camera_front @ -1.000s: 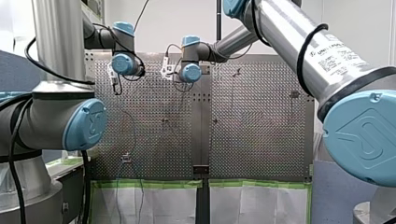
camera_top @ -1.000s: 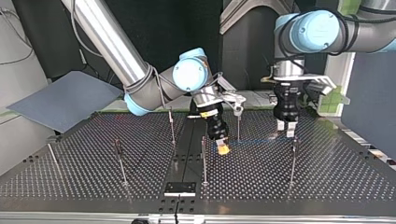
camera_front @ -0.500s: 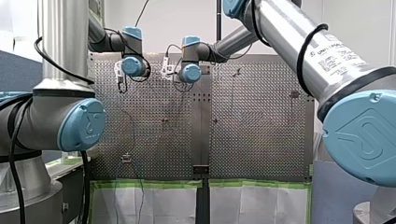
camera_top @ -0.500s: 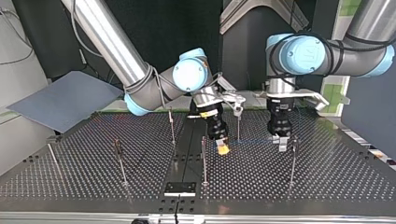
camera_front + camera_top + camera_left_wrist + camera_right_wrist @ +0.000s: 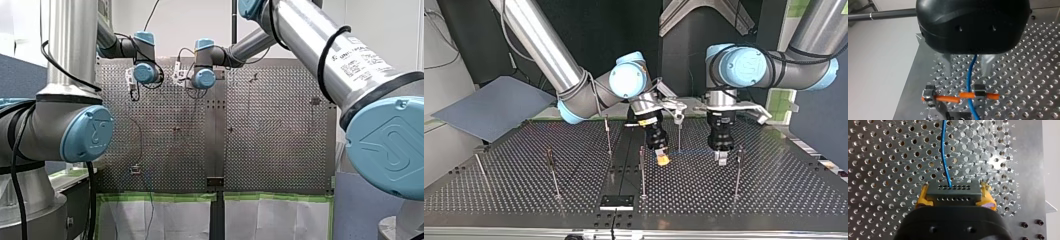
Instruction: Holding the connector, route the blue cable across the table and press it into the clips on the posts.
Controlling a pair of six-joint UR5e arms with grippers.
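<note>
Blue cable (image 5: pixel 691 151) hangs between your grippers (low over the table (image 5: pixel 774 192)). Your right gripper (image 5: pixel 955 194) is clamped on the connector (image 5: pixel 953 188); your left gripper (image 5: pixel 721 156) stands parted, cable running loosely through. The post clip by your left gripper visibly holds it, so pressing-in there seemingly is done.

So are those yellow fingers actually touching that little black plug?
Touching: in the right wrist view the yellow pads of my right gripper clamp both ends of the connector, no gap.
</note>
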